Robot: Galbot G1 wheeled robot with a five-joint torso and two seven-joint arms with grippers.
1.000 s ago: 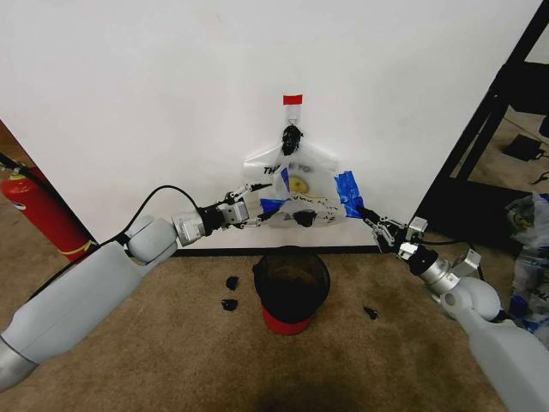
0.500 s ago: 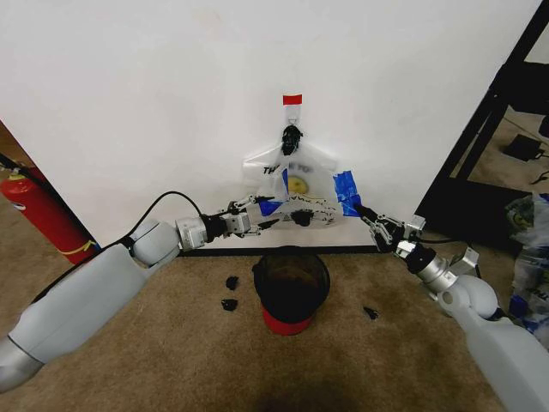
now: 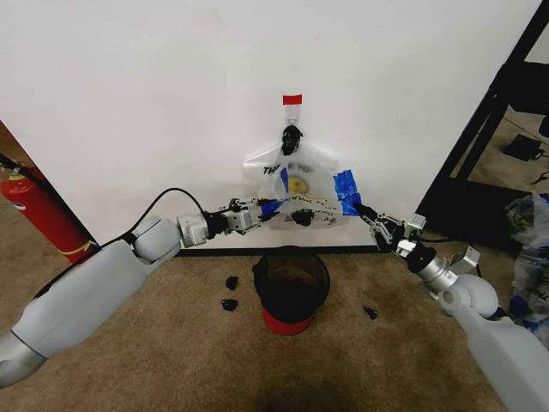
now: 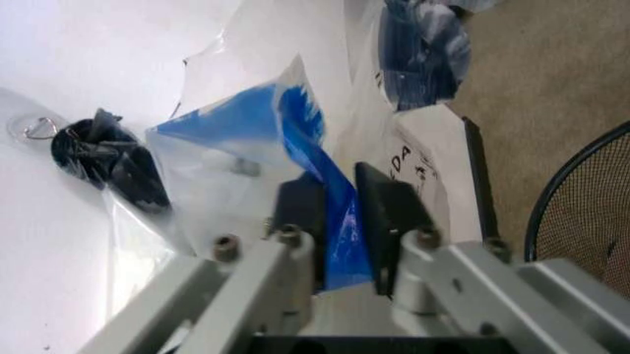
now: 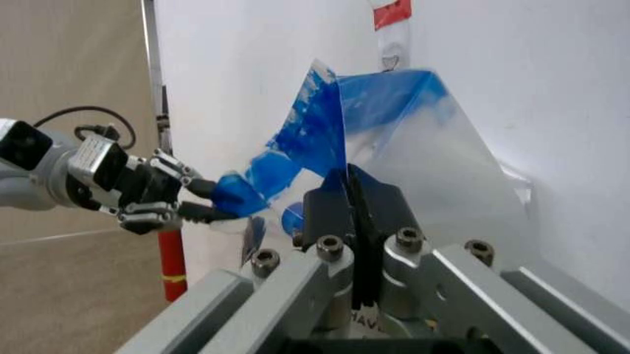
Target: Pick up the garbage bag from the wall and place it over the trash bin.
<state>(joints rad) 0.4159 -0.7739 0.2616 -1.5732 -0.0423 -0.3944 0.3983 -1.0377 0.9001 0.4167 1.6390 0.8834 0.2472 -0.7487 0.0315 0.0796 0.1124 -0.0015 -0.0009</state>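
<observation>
While hanging on the wall (image 3: 154,103), garbage bag (image 3: 296,184) stretched between left end effector (image 3: 264,211) and right end effector (image 3: 367,216), each pinching a blue handle.

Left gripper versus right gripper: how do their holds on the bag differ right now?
The left gripper reaches in from the left and pinches the blue patch low on the garbage bag, at its left edge. The right gripper comes from the right and clamps the blue patch at the bag's right edge, pulled outward. Both are shut on the bag, above the trash bin.

bright even light, blurred wrist close-ups
</observation>
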